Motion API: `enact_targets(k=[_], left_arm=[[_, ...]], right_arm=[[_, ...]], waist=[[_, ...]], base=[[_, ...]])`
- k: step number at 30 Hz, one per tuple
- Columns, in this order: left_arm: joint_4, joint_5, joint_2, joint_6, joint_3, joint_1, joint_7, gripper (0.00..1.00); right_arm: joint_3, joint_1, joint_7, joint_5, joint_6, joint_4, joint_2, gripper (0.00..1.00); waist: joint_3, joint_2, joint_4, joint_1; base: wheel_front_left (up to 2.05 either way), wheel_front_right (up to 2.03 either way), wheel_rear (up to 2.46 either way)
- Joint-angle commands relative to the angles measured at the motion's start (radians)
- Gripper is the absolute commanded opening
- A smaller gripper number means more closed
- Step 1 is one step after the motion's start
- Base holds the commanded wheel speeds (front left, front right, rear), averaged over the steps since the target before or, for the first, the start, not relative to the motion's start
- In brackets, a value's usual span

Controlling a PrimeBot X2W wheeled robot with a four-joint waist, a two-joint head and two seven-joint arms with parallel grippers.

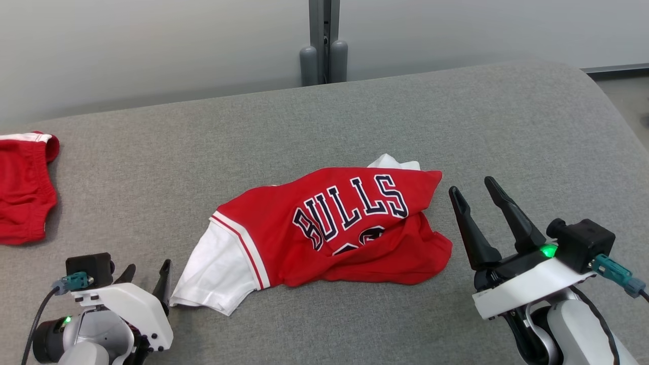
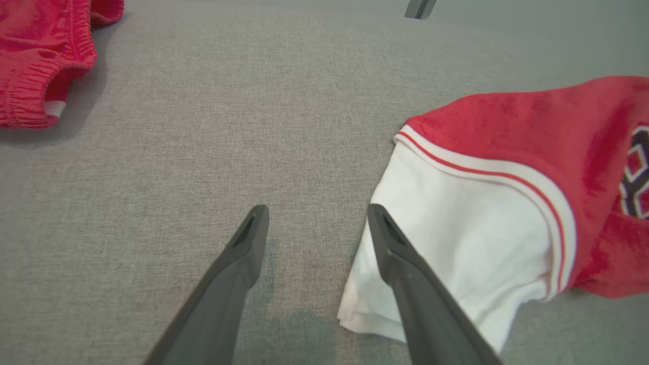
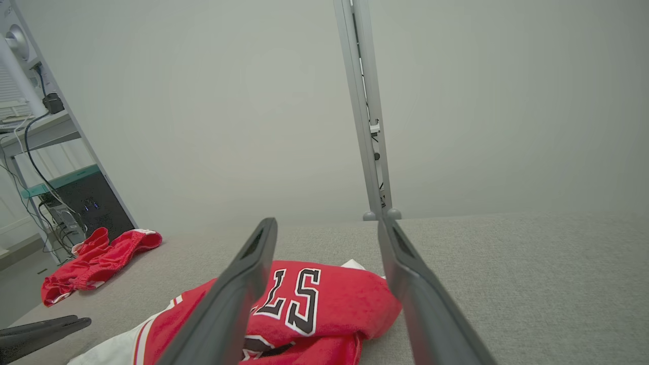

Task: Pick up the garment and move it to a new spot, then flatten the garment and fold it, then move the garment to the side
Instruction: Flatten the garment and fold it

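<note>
The garment (image 1: 334, 228) is a red jersey with "BULLS" lettering and white sleeves, lying crumpled in the middle of the grey padded surface (image 1: 324, 126). My left gripper (image 1: 147, 271) stands open at the lower left, beside the white sleeve (image 2: 456, 243); its right finger (image 2: 400, 268) overlaps the sleeve's edge in the left wrist view. Open too, my right gripper (image 1: 474, 188) hovers just right of the jersey's red edge, with nothing between its fingers. The right wrist view has the jersey (image 3: 314, 304) below and between the fingers (image 3: 248, 284).
A second red garment with an elastic waistband (image 1: 23, 187) lies at the far left edge. A grey post (image 1: 323, 40) stands behind the surface against a pale wall. Shelving with cables (image 3: 35, 152) is off to the left. The surface rounds off at the right.
</note>
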Motion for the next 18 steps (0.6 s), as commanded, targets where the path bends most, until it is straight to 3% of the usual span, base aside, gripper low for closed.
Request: enact_targets(k=[1, 7, 18], left_arm=[[0.022, 0.003, 0.006, -0.012, -0.011, -0.018, 0.016, 1.0], [0.08, 0.025, 0.024, -0.026, -0.043, -0.036, 0.039, 1.0], [0.087, 0.033, 0.009, -0.072, -0.12, -0.002, 0.077, 1.0]], right_arm=[[-0.007, 0.012, 0.011, -0.009, 0.0, -0.012, 0.002, 1.0], [-0.02, 0.02, 0.037, -0.03, 0.0, -0.035, 0.01, 1.0], [-0.03, 0.036, 0.071, -0.041, 0.0, -0.061, 0.02, 1.0]], waist=[[0.005, -0.0001, -0.005, 0.0], [0.014, -0.0001, -0.017, 0.0], [0.022, -0.0001, -0.014, 0.0]], base=[[0.0, 0.0, 0.0], [0.0, 0.0, 0.0], [0.0, 0.0, 0.0]])
